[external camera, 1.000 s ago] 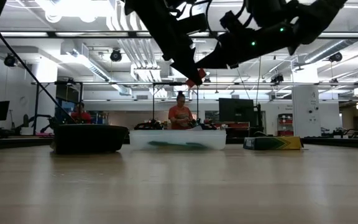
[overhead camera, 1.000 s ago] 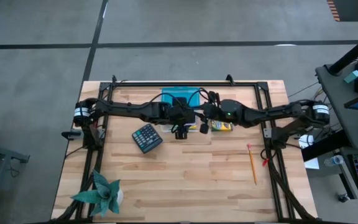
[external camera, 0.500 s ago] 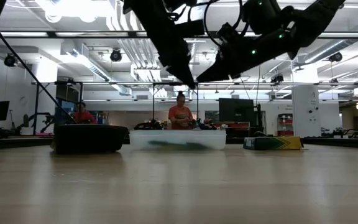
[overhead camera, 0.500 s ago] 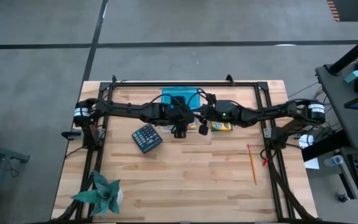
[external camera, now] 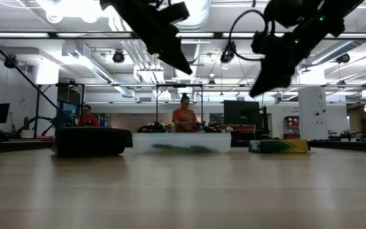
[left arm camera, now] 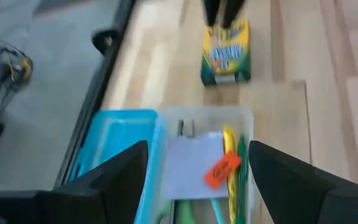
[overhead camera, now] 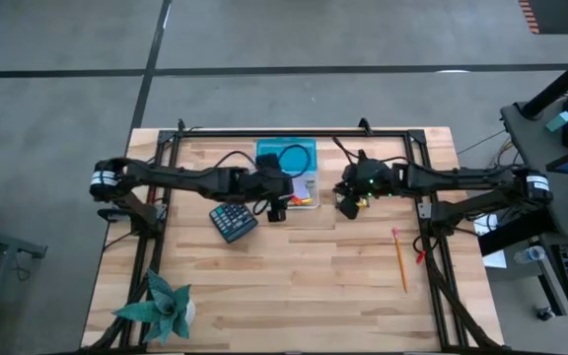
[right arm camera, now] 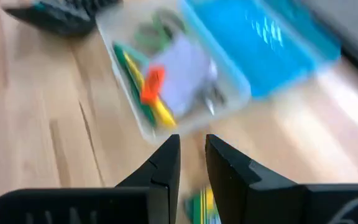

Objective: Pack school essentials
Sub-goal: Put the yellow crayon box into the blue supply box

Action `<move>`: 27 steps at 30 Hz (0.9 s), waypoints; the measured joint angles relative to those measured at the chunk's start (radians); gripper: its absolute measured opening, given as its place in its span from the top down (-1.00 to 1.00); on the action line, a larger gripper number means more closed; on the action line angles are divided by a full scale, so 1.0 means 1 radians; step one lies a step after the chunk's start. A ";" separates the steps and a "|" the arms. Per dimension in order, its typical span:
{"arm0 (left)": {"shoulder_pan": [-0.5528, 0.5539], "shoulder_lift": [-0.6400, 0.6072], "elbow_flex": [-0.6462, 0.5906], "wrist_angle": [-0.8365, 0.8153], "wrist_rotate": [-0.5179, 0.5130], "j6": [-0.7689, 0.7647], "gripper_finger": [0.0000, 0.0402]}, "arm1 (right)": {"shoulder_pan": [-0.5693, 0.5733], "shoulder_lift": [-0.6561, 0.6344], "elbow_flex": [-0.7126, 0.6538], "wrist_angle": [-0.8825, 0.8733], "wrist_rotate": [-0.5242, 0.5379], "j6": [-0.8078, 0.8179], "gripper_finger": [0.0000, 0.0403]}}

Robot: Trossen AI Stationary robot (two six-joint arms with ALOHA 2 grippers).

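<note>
In the high view both arms have drawn apart since half a second ago: I now read the left claw (overhead camera: 276, 209) near the centre and the right claw (overhead camera: 348, 204) right of centre, where before they crowded together over the clear box (overhead camera: 302, 187).

The orange eraser (left arm camera: 221, 169), seen a second ago at a claw tip in the low view, now lies in the box on the lavender note pad (left arm camera: 191, 169). I judge that piece packed.

Left claw: fingers spread wide, nothing between them. Right claw: fingers close together with a narrow gap, nothing visibly held.

Count:
- 1 clear box, upper centre of the high view, beside 1 blue lid (overhead camera: 286, 157).
- In the box: 1 eraser, 1 note pad, 1 yellow pencil (left arm camera: 230, 163), green pens (number unclear), possibly scissors.
- 1 crayon pack (left arm camera: 226, 53) on the desk (overhead camera: 294, 286), just under the right claw.
- 1 orange pencil (overhead camera: 399, 259), lower right, well apart.
- 1 calculator (overhead camera: 233, 218).
- 1 plant (overhead camera: 164, 306), lower left.

The crayon pack and orange pencil remain unpacked; I judge the crayon pack next.
</note>
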 joint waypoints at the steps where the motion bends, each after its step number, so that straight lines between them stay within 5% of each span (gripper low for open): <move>1: 0.000 -0.016 -0.026 0.042 0.000 0.000 -0.31 | 0.000 -0.002 0.000 -0.045 0.000 0.026 0.66; 10: 0.002 -0.062 -0.160 0.383 -0.001 0.073 -0.31 | 0.016 0.042 -0.002 -0.280 -0.003 0.090 0.62; 20: 0.002 -0.078 -0.163 0.401 -0.001 0.181 -0.31 | 0.031 0.061 -0.002 -0.461 0.004 -0.080 0.17; 27: 0.010 -0.095 -0.200 0.425 -0.001 0.193 -0.31 | 0.031 0.172 -0.005 -0.462 0.149 -0.159 0.13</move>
